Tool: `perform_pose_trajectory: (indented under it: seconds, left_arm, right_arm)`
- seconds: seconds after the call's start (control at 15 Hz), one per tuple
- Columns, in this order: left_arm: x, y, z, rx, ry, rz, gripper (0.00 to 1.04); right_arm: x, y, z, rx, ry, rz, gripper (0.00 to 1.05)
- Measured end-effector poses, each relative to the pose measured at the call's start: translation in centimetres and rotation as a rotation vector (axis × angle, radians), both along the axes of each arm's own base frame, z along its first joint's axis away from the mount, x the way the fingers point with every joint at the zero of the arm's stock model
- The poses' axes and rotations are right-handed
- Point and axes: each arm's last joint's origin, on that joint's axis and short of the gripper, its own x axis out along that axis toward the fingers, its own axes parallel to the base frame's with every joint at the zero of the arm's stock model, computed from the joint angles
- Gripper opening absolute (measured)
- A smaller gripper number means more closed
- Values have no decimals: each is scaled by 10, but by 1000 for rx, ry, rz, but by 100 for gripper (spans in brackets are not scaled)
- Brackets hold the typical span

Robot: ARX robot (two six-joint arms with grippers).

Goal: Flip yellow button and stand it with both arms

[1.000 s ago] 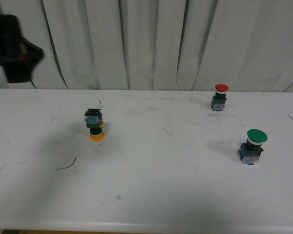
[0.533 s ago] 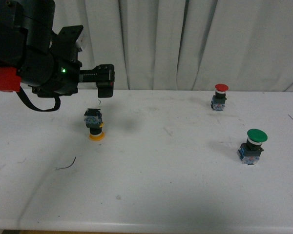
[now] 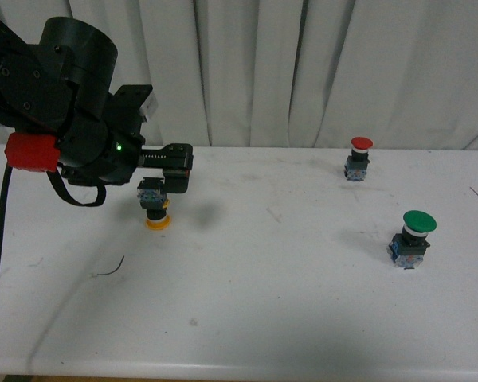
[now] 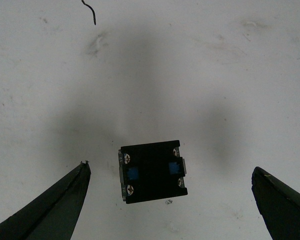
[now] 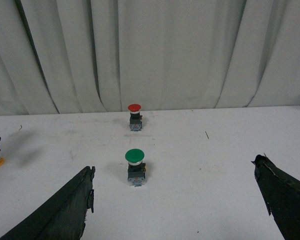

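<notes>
1. White table (image 3: 303, 310) filled the lower part of the front view, with a pale curtain (image 3: 303, 72) hanging behind it.
2. At upper left, the left arm (image 3: 64, 111), bearing a red tag (image 3: 32, 151), was cut off by the frame edge. The left gripper (image 3: 175, 177) overlapped the top of the yellow button (image 3: 154, 205).
3. That button stood inverted left of centre: yellow cap on the table, black collar above it, blue-and-black base uppermost.
4. In the left wrist view both fingers (image 4: 55, 210) were spread wide and clear of the base, cropped at the lower edge.
5. A red button (image 3: 358, 157) and a green button (image 3: 414, 236) stood upright at right, apart from each other.
6. The right gripper (image 5: 174, 165) showed only in its own wrist view, spread wide and grasping nothing.
</notes>
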Motion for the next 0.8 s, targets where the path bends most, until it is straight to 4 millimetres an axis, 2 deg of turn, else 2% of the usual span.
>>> perform_pose_trajectory:
  seconds: [0.4,0.53,0.8]
  left_arm:
    - [8,-1,-21,49,14,24,98]
    - [10,0,-21,70,2,25,96]
    - [10,-2,-21,69,-5,22,52]
  right_arm:
    - [0,0,0,0,0,0,98]
    - [0,0,0,0,0,0,98]
    - [0,0,0,0,0,0,98]
